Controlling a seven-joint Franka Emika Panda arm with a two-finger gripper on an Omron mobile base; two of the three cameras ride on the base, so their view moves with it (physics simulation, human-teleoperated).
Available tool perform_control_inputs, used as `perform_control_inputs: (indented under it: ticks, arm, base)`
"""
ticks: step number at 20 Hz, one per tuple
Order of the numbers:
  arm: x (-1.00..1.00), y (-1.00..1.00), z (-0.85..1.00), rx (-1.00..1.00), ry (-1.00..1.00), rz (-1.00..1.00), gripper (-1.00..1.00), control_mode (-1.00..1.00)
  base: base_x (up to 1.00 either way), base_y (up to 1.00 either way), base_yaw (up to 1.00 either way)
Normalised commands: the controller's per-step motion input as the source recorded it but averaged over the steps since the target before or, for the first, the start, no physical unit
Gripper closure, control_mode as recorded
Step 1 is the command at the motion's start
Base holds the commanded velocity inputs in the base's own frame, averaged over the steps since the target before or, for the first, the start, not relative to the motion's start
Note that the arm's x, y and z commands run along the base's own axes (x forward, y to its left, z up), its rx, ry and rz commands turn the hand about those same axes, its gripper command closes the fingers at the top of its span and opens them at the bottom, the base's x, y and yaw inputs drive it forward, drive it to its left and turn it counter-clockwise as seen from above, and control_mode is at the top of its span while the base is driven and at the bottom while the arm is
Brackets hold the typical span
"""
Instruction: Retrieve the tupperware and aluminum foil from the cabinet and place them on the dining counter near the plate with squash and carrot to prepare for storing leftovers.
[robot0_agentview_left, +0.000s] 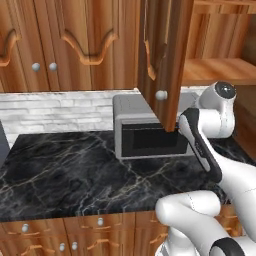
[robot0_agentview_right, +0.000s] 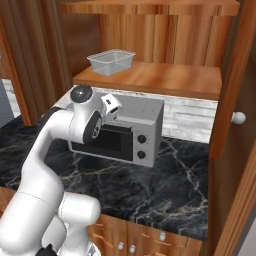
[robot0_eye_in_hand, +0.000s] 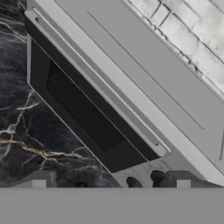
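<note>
The tupperware (robot0_agentview_right: 111, 62), a translucent grey-white tub, sits on the lower shelf (robot0_agentview_right: 160, 79) of the open cabinet, towards its left end. The cabinet's plank door (robot0_agentview_left: 167, 60) with a round white knob (robot0_agentview_left: 161, 94) hangs open above the microwave. My gripper (robot0_eye_in_hand: 110, 180) is open and empty, its fingertips (robot0_eye_in_hand: 39, 179) far apart, looking down on the microwave's top and front. In the right base view the hand (robot0_agentview_right: 111, 105) hovers just over the microwave, well below the shelf and the tub. The aluminum foil, dining counter, plate, squash and carrot are out of view.
A grey microwave (robot0_agentview_left: 145, 131) (robot0_agentview_right: 125, 132) stands on a black marble worktop (robot0_agentview_left: 65, 170) against a white brick wall (robot0_agentview_left: 55, 110). Closed arch-panel cabinets (robot0_agentview_left: 75, 40) hang to the left. The open door (robot0_agentview_right: 232, 85) stands close on the arm's left side.
</note>
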Motion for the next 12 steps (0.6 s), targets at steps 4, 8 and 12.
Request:
perform_control_inputs:
  ticks: [4, 8, 12]
  arm:
    - [0.05, -0.36, 0.61, 0.02, -0.11, 0.16, -1.0, -1.0]
    - [0.15, -0.15, 0.61, 0.0, -0.18, 0.27, -1.0, -1.0]
    - [0.27, -0.12, 0.55, 0.0, -0.27, 0.3, -1.0, -1.0]
  base:
    - [0.0, 0.0, 0.0]
    - [0.0, 0.0, 0.0]
    - [0.0, 0.0, 0.0]
